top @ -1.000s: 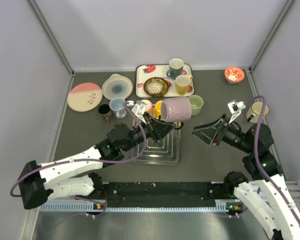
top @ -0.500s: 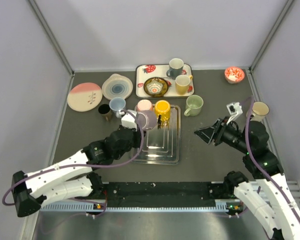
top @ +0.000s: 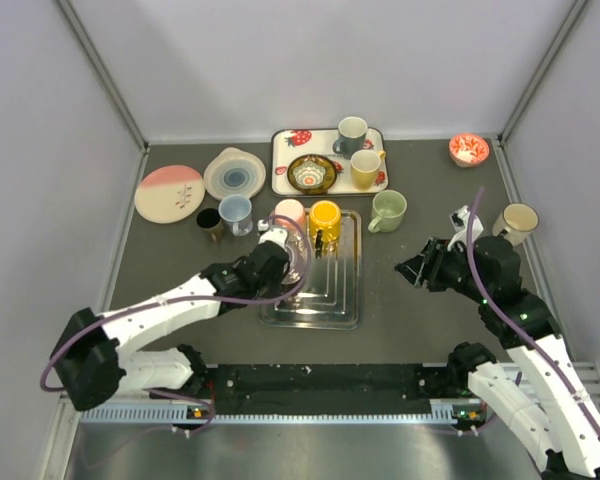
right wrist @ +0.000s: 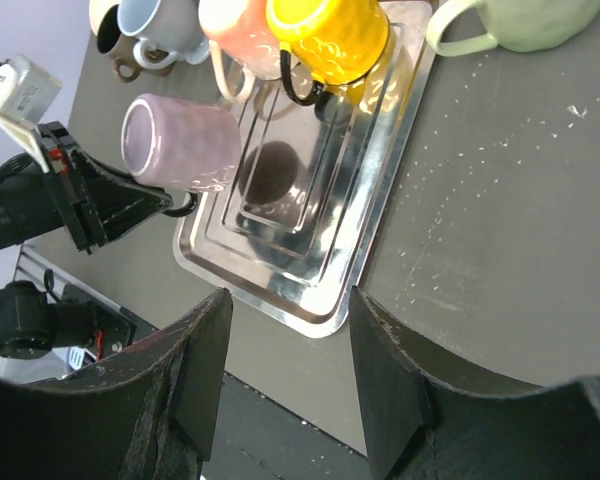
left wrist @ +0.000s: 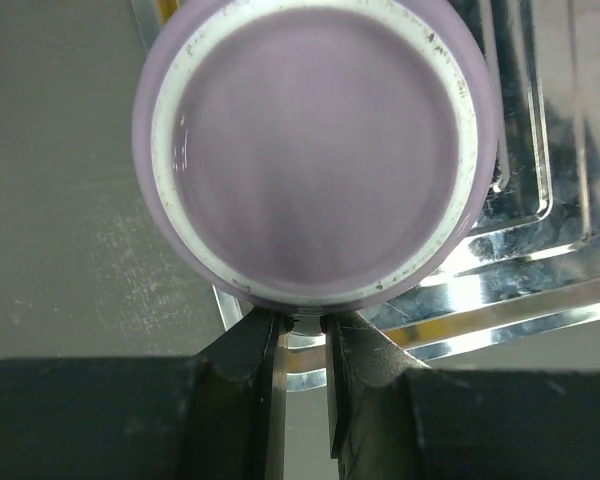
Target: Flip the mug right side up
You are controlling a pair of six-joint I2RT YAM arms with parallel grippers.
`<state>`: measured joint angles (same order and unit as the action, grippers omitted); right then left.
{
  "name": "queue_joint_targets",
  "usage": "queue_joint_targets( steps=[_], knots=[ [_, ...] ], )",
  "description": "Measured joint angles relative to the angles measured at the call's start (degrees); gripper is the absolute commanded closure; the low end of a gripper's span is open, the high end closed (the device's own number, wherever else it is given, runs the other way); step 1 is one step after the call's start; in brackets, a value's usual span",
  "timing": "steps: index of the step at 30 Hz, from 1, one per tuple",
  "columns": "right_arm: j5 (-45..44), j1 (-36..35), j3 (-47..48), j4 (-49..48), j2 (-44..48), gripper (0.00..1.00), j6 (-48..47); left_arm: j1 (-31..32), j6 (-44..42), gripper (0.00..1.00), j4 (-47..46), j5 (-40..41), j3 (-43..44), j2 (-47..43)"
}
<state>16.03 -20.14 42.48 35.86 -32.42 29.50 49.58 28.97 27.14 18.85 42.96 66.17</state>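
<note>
Over the left rim of the stepped stainless-steel tray (right wrist: 310, 262) hangs the lilac ceramic mug (right wrist: 177, 146), turned on its side with its flat base towards the left arm; from the left wrist view that base fills the picture, a lilac disc inside a pale unglazed ring. The left gripper (left wrist: 302, 380) is pinched nearly together just under the mug, a sliver of something light showing in the narrow slot between its black fingers (left wrist: 248, 352); from the right wrist view the tips meet the mug at its dark-looking handle, so it grips the mug there. Whether the mug's side touches the tray rim I cannot tell; a dark reflection lies on the tray floor beside it.

At the tray's far end a bright yellow mug (top: 324, 214) and a pink mug (top: 289, 211) stand close together; a pale green mug (top: 389, 210) sits on the dark grey table (top: 420, 180) to their right.

The right gripper (top: 416, 270) is off the tray's right side, well apart from the lilac mug; its fingers (right wrist: 195, 370) are partly open with nothing between them.
</note>
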Motion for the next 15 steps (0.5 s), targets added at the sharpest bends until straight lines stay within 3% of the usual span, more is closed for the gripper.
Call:
queue_joint_targets(
  steps=[15],
  knots=[
    [-2.43,0.00,-0.04,0.74,-1.16,0.49,-1.62,-4.98,-0.17,1.00,-0.13,-6.49,6.19,15.39]
  ],
)
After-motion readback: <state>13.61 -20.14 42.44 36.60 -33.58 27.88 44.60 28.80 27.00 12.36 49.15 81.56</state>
